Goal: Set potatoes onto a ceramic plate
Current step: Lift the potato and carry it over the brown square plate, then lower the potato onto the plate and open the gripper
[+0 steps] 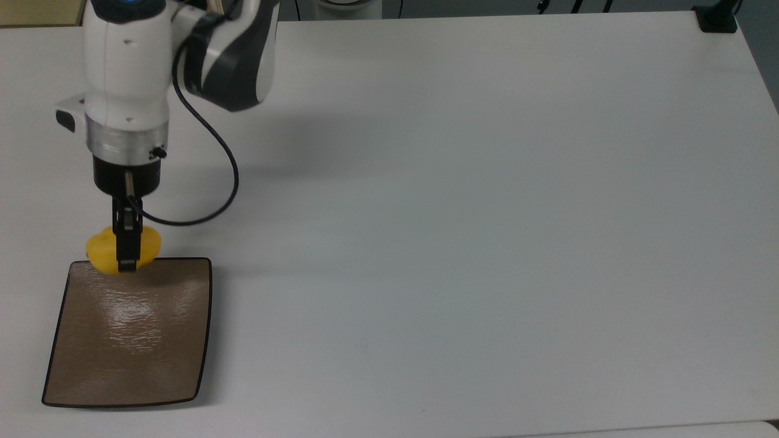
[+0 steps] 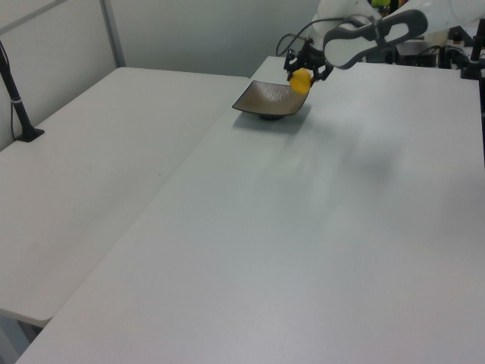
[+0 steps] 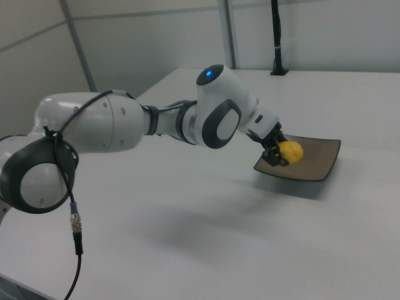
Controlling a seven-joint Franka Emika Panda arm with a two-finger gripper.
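A bright yellow potato (image 1: 109,250) hangs in the air, my gripper (image 1: 127,255) shut on it. In the top view it overlaps the far edge of the square brown ceramic plate (image 1: 131,340), which lies at the table's near left. The left view shows the potato (image 2: 300,80) in my gripper (image 2: 301,76) above the right corner of the plate (image 2: 267,97). From the right view, the potato (image 3: 291,150) sits over the plate's left side, held by my gripper (image 3: 279,154). The dark fingers (image 1: 126,243) hide the potato's middle.
The white table (image 1: 462,201) stretches wide to the top view's right of the plate. A black cable (image 1: 210,182) loops off my wrist. A black clamp (image 1: 717,18) sits at the far right corner. A second white table (image 2: 83,197) adjoins on the left view's left.
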